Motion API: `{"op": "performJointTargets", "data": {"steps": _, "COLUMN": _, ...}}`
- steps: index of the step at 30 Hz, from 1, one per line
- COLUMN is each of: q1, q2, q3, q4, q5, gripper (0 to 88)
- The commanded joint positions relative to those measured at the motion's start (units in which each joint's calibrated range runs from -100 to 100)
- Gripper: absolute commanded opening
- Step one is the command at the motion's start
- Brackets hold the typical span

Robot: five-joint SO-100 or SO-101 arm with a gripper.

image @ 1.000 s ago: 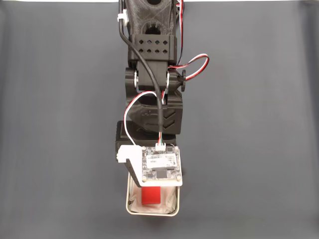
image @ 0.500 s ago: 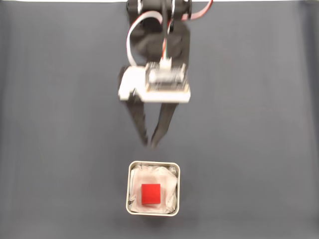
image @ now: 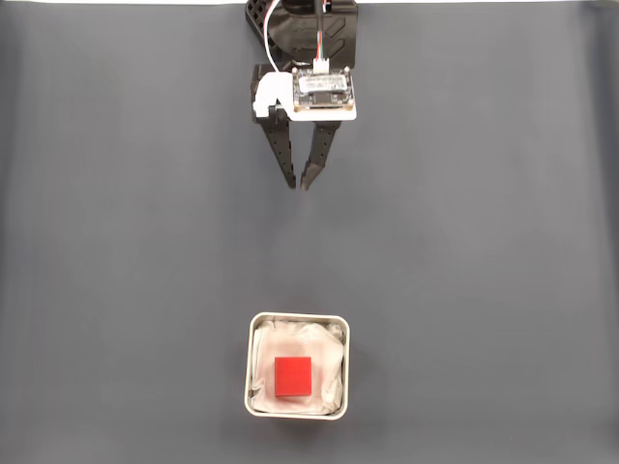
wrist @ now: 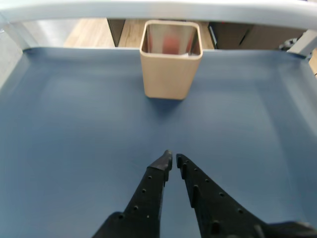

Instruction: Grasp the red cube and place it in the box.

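Squarely in the box (image: 250, 365), the red cube (image: 293, 376), edges parallel.

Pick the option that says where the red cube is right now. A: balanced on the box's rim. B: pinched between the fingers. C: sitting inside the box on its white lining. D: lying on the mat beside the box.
C: in the fixed view the red cube sits within the rim of the box, on the lining, while the gripper is far off near the top edge, holding nothing.

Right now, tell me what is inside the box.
The red cube sits inside the box, on a white wrinkled lining. The box floor under the cube and lining is covered.
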Motion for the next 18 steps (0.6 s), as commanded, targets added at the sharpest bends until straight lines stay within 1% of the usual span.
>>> {"op": "performJointTargets", "data": {"steps": 1, "q1": -0.2, "q2": -10.4, "q3": 9.4, "q4": 5.5, "q5": -0.1, "gripper": 0.0}}
{"op": "performJointTargets", "data": {"steps": 4, "q1": 0.0, "q2": -13.8, "q3": 13.5, "q4": 11.2, "q5": -0.3, "gripper": 0.0}}
{"op": "performJointTargets", "data": {"steps": 7, "q1": -0.8, "q2": -16.0, "q3": 13.6, "q4": 19.7, "q5": -1.0, "gripper": 0.0}}
{"op": "performJointTargets", "data": {"steps": 10, "q1": -0.9, "q2": -17.7, "q3": 13.6, "q4": 25.7, "q5": -1.1, "gripper": 0.0}}
{"op": "performJointTargets", "data": {"steps": 14, "q1": -0.6, "q2": -17.7, "q3": 13.6, "q4": 30.4, "q5": -0.9, "gripper": 0.0}}
{"op": "performJointTargets", "data": {"steps": 18, "q1": -0.6, "q2": -17.7, "q3": 13.6, "q4": 31.0, "q5": -1.6, "gripper": 0.0}}
